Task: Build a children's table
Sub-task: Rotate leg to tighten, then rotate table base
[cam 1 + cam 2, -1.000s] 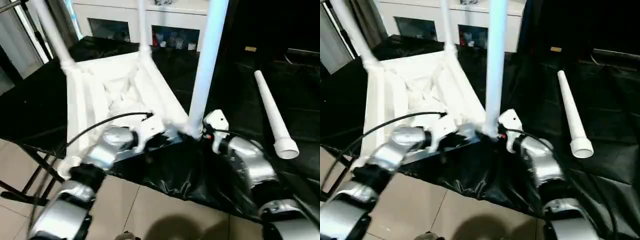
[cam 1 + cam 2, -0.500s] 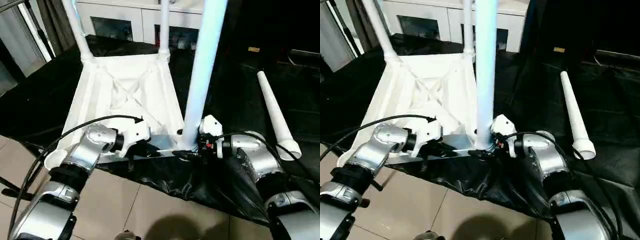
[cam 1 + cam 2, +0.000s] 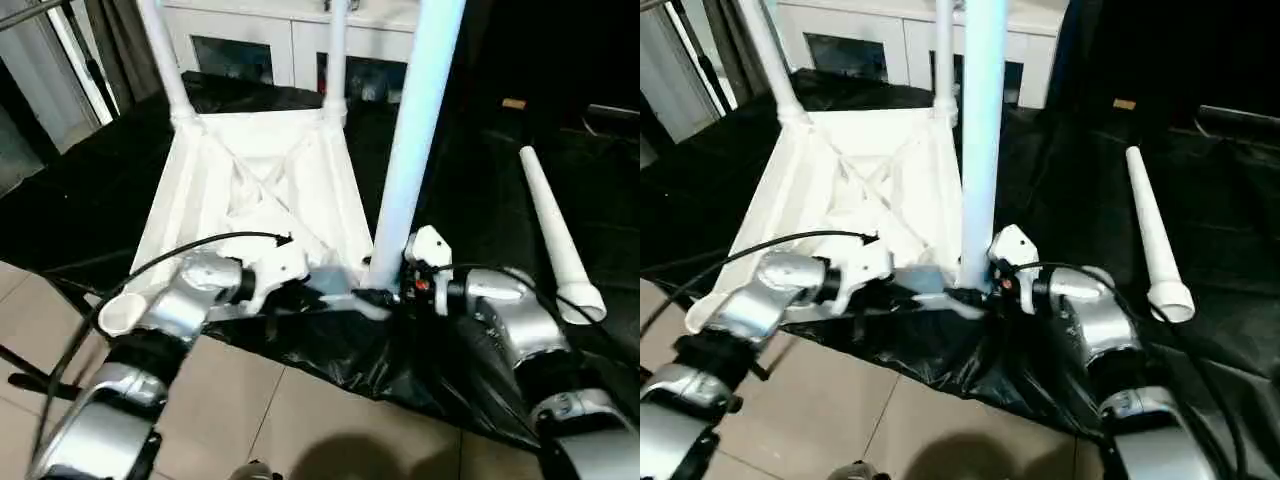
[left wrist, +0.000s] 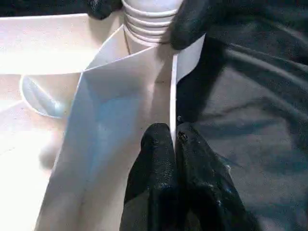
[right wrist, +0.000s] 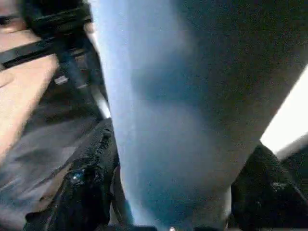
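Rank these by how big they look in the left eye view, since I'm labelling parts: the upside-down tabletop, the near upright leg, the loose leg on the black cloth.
1. tabletop
2. near upright leg, though its nearness to the camera inflates it
3. loose leg; likely the same real size as the upright one

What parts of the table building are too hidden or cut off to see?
- Tops of the three standing legs: cut off by the upper picture edge in both eye views.
- How far the near leg's threaded end sits in its socket: hidden by the tabletop wall and black fingers in the left wrist view.
- Right gripper jaws' contact with the leg: blurred in the right wrist view.
- Cabinet contents: too small.
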